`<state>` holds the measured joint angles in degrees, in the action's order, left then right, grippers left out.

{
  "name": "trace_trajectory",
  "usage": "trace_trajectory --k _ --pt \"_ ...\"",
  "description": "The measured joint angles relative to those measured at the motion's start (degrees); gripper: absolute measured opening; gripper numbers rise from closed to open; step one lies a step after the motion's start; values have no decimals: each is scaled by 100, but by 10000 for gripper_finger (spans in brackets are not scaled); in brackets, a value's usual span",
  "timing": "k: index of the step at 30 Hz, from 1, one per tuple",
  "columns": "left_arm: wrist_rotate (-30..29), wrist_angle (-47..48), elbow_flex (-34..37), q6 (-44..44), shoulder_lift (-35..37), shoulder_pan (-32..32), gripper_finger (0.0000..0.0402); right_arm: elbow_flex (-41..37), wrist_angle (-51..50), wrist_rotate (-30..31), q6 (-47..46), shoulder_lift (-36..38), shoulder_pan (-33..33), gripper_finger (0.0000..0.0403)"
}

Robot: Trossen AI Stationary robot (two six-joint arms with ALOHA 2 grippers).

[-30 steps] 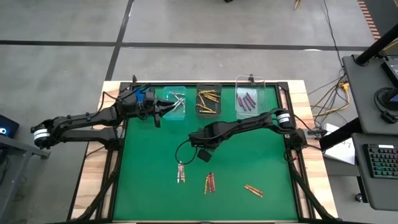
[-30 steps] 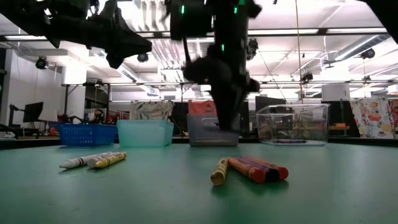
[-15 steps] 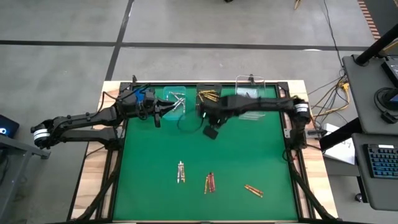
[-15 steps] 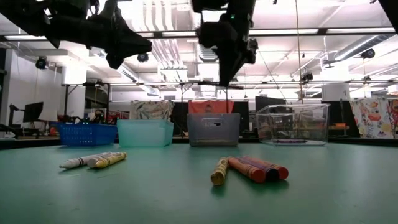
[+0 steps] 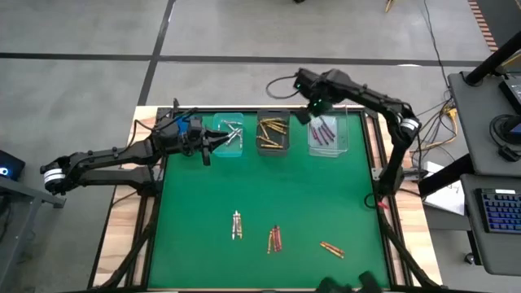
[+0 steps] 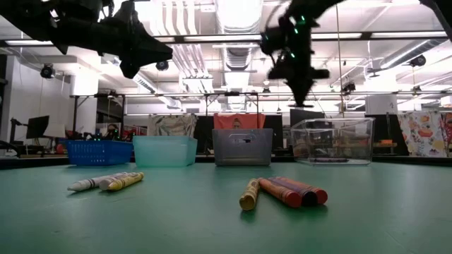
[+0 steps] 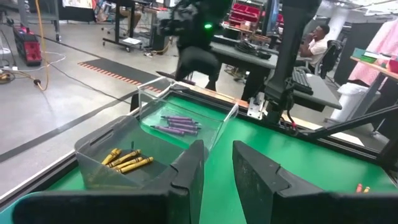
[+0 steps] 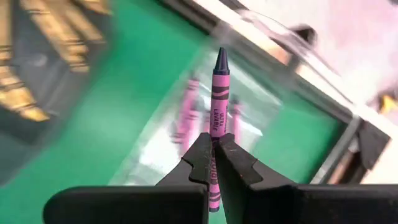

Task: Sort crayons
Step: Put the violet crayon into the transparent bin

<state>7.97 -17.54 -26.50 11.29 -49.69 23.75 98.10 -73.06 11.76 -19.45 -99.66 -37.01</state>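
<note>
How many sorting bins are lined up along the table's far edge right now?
4, in one row from the left arm's side across: a blue mesh basket, a pale teal plastic bin, a grey plastic bin and a clear plastic bin. None appears hidden.

The left claw (image 7: pixel 216 171) fills the bottom centre of the frame, its two dark fingers (image 7: pixel 189 168) standing slightly apart with nothing between them. Just above them, at centre left, a grey bin (image 7: pixel 118 152) holds several gold-orange crayons (image 7: pixel 127 160). Behind it, near the middle of the frame, a clear bin (image 7: pixel 186 118) holds a handful of purple crayons (image 7: pixel 177 124). The green table (image 7: pixel 323 168) stretches to the right, with two small crayons (image 7: pixel 362 187) near the lower right edge. In the upper right a person (image 7: pixel 314 40) sits at a desk. A dark blurred arm (image 7: pixel 196 37) hangs at upper centre above the clear bin.
</note>
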Motion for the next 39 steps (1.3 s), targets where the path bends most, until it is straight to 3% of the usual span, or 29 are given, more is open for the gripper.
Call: trace_trajectory --k 8,15,30,39 --pt "0 15 0 24 0 0 68 -761 41 5 -382 11 -775 9" --pt "-7 13 0 22 2 0 68 -1438 245 458 -828 11 -779 9" --pt "-9 13 0 22 2 0 68 -1982 1185 521 -755 11 -779 11" --pt "-10 13 0 22 2 0 68 -1982 1210 482 -658 11 -777 69"
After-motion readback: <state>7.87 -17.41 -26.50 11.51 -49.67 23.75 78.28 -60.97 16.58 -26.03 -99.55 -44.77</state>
